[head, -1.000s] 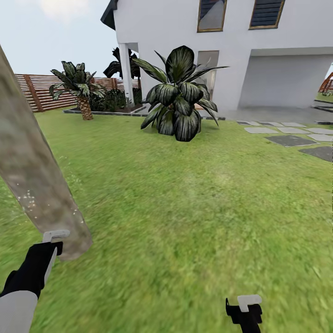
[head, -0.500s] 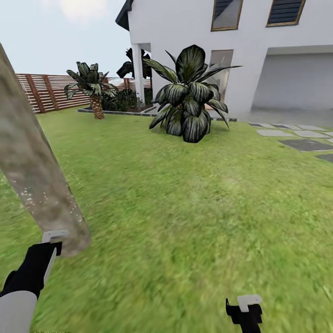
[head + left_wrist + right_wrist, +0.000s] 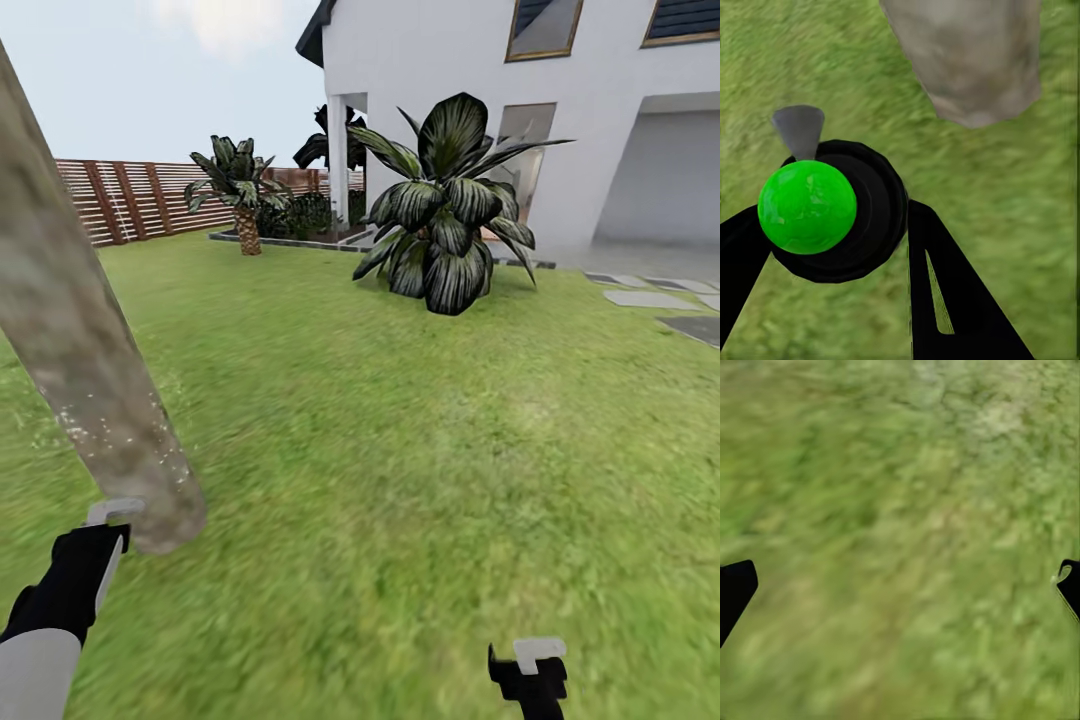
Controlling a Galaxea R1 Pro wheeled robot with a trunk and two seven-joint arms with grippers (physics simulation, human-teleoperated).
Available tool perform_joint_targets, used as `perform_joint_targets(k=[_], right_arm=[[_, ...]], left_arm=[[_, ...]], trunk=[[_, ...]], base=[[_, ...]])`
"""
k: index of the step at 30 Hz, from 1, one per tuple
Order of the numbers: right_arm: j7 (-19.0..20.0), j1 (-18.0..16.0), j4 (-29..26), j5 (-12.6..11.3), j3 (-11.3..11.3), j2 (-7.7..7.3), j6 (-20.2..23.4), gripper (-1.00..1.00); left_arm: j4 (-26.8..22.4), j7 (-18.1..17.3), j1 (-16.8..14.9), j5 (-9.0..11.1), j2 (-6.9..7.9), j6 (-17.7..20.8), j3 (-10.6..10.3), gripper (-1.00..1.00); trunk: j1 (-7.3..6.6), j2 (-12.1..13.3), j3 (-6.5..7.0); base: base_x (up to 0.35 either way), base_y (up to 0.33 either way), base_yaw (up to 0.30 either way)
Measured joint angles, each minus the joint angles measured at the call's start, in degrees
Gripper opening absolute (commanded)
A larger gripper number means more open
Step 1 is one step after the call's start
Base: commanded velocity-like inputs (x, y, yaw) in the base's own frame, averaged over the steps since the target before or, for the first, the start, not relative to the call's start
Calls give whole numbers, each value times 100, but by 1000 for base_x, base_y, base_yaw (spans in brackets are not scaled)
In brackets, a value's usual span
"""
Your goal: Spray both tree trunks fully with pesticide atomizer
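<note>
My left gripper (image 3: 100,525) is clamped on the pesticide atomizer (image 3: 832,214), a round black body capped by a bright green ball with a small grey cone nozzle, held low over the blurry green grass floor (image 3: 400,480). Just beyond it a thick, mottled beige-grey tree trunk (image 3: 80,350) leans up from the lawn, its foot close to the nozzle. My right gripper (image 3: 900,585) hangs over bare grass, jaws spread wide with nothing between them. Farther off stand a broad dark-leaved plant (image 3: 450,210), a white house (image 3: 600,90) and a brown slatted fence (image 3: 120,195).
</note>
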Motion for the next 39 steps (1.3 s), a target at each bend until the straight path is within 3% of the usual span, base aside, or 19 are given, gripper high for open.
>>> perform_joint_targets(k=[11, 13, 15, 17, 23, 27, 33, 36, 39], right_arm=[[-6, 0, 0, 0, -8, 0, 1, 100], [-3, 0, 0, 0, -5, 0, 0, 100], [-8, 0, 0, 0, -8, 0, 0, 100], [-2, 0, 0, 0, -2, 0, 0, 100], [-8, 0, 8, 0, -8, -9, 0, 100], [-8, 0, 1, 0, -9, -10, 0, 100], [-9, 1, 0, -1, -10, -9, 0, 100], [-9, 0, 0, -1, -10, -9, 0, 100], [-9, 0, 0, -1, -10, -9, 0, 100]], left_arm=[[17, -5, 1, 26, 1, -5, 96, -100], [155, -8, 3, 43, -10, -132, 193, -100], [563, 5, 2, 37, -10, -611, 270, -100], [820, 8, 2, 31, -8, -858, 385, -100], [930, 35, 4, -42, 23, -1030, 446, -100], [957, 670, 8, -11, 46, -1041, 443, -100], [964, 765, 9, 42, -170, -1040, 410, -100], [1051, 636, -3, 53, -237, -978, 402, -100], [1439, -73, -45, 32, -215, -825, 390, -100]], trunk=[[0, 0, 0], [0, 0, 0], [0, 0, 0], [0, 0, 0], [0, 0, 0], [0, 0, 0], [0, 0, 0], [0, 0, 0], [0, 0, 0]], base=[[269, -168, 172], [279, -151, 277], [284, -139, 157], [286, -134, 44], [286, -141, 3], [311, -72, 0], [148, -3, 151], [5, 0, 273], [1, 0, 277]])
